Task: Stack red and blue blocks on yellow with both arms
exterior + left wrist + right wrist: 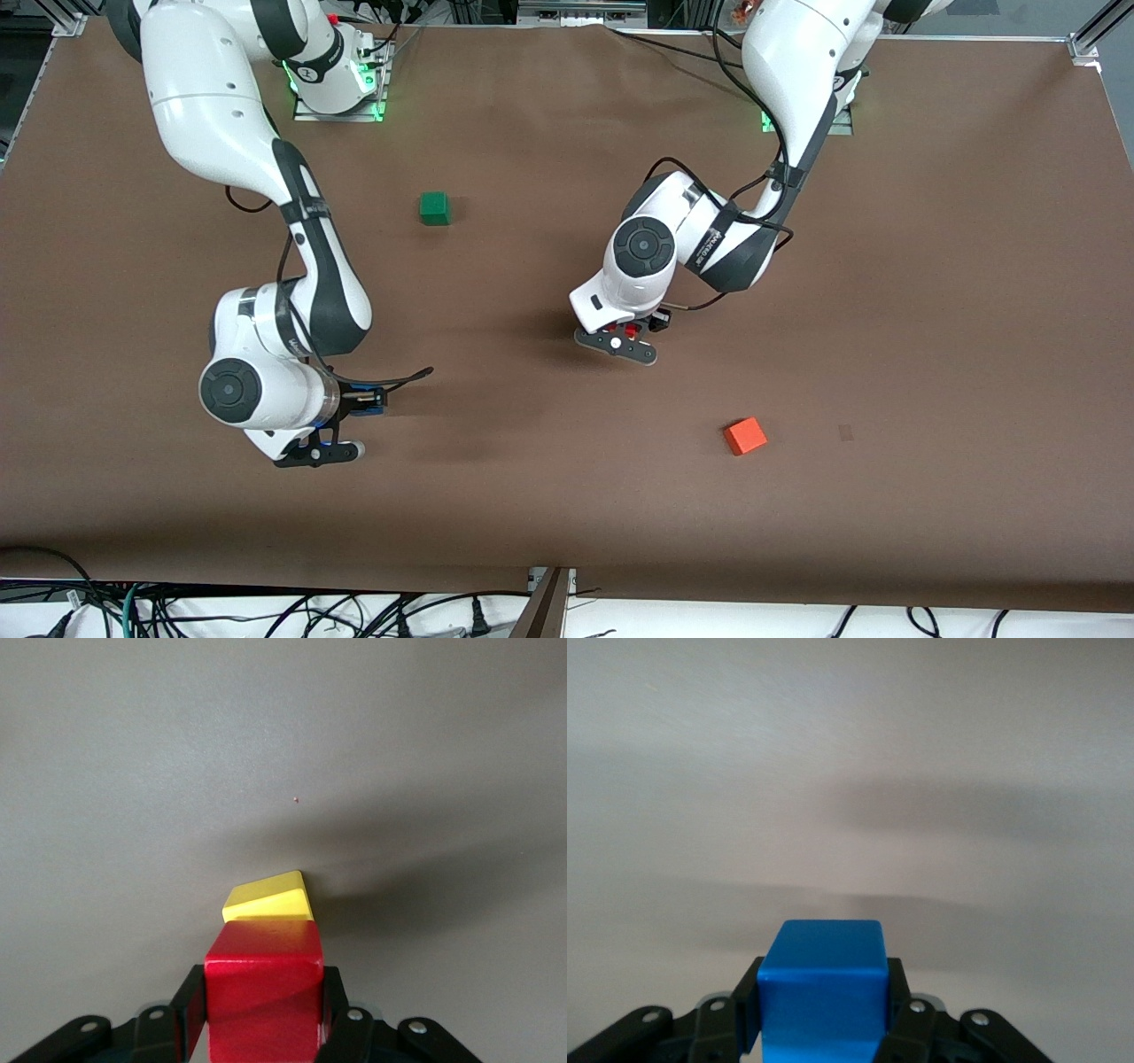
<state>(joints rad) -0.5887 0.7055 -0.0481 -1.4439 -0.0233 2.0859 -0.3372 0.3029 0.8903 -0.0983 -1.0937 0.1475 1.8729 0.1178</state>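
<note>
Front view: both grippers loaded, red over yellow

Left wrist view: left gripper clamped on red block, one black finger pressed to each side face. Yellow cube directly below on the table, peeking out past the red block's edge (contact between the two not clear). From the front: left gripper low over the table's middle, yellow cube hidden under it, only a sliver of red visible.

Right wrist view: right gripper closed on blue block, gripped by its sides, bare table underneath. From the front: right gripper over the table toward the right arm's end from the yellow cube, a bit of blue showing.

Green cube: on the table, farther from the front camera than the yellow cube, toward the right arm's end, well apart. Orange-red cube: nearer the front camera than the yellow cube, toward the left arm's end, apart.
</note>
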